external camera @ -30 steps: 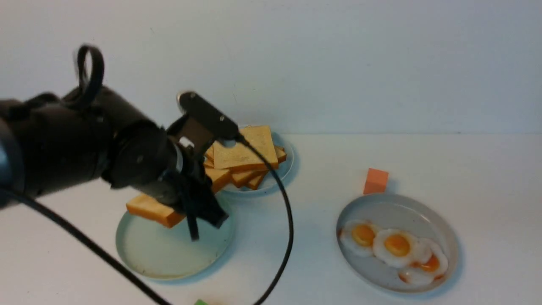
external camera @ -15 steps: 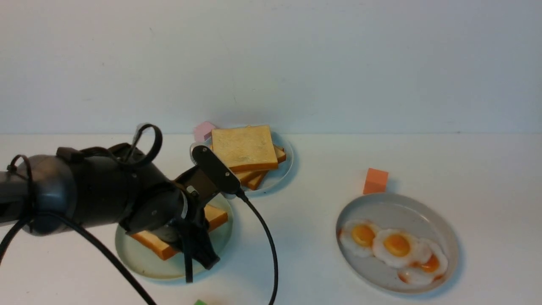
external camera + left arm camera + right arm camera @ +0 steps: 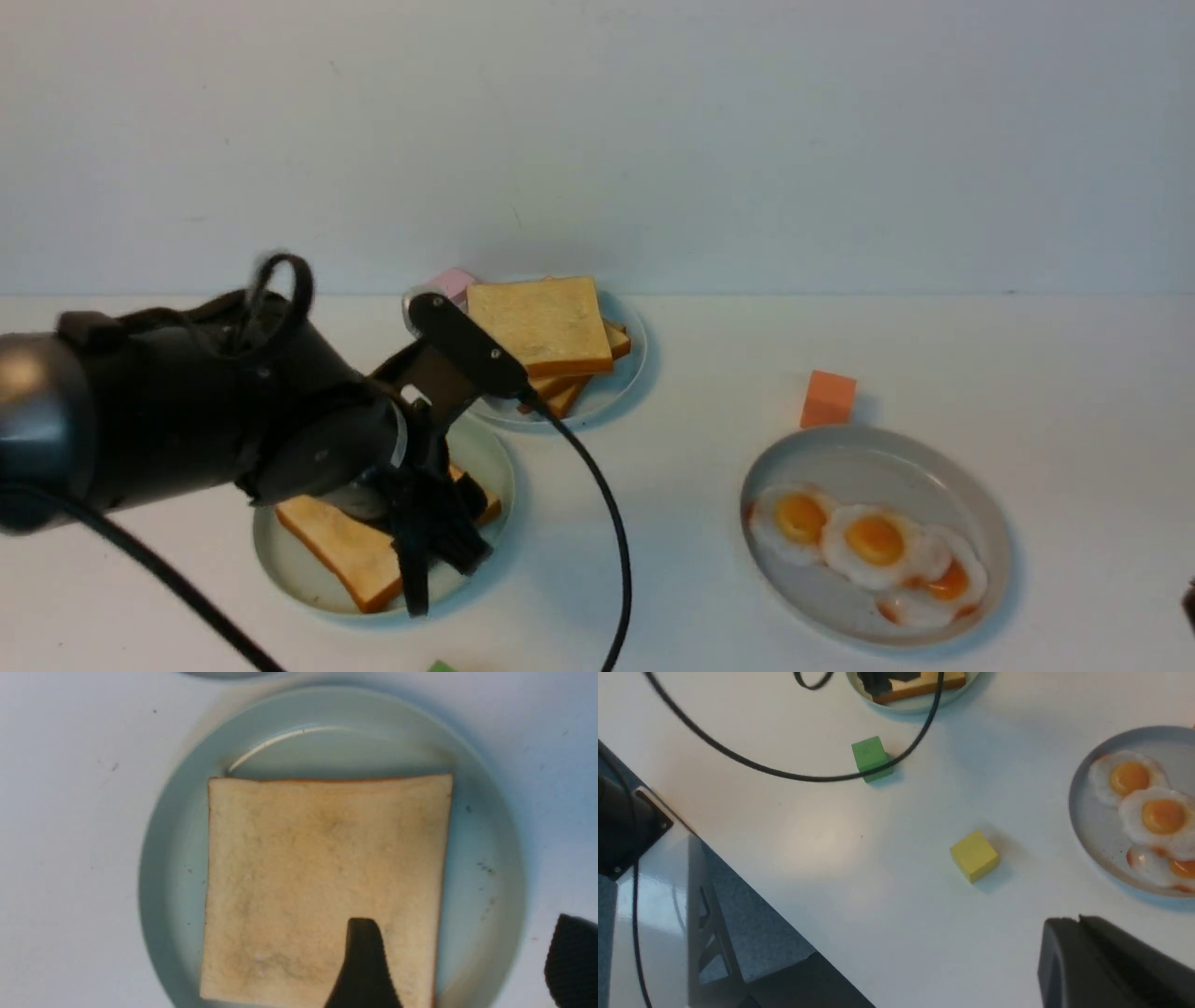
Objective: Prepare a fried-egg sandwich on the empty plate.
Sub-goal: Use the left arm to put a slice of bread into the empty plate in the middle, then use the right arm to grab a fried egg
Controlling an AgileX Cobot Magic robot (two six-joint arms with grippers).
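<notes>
Toast slice (image 3: pixel 322 882) lies flat on the mint-green plate (image 3: pixel 299 586), lower left of the front view. That's the whole sandwich so far, with no egg on it.

The slice looks light, thick and fairly stiff, with a dry crust. If you need to shift it, pinch across the thickness at an edge.

Next are probably the fried eggs (image 3: pixel 873 541), three of them overlapping on the grey plate (image 3: pixel 934 467), lower right of the front view. They're likely thin, floppy and slick on that plate, so expect one to fold or drag its neighbour. Take the white rim, not the yolk. The leftmost egg looks freest.

The toast pile (image 3: pixel 541 327) on the blue plate (image 3: pixel 627 373) sits at upper centre, and its top slice is clear to grab.

Your left hand (image 3: pixel 437 551) is spread wide and holds nothing. In the left wrist view one finger (image 3: pixel 362 961) hangs over the slice near its edge and the other (image 3: pixel 572 961) is off beyond the plate rim. Contact with the slice is unclear.

Your right hand (image 3: pixel 1111 961) is just a dark block at the lower right of its wrist view, above the bare surface (image 3: pixel 859 858). It's nearly closed.
</notes>
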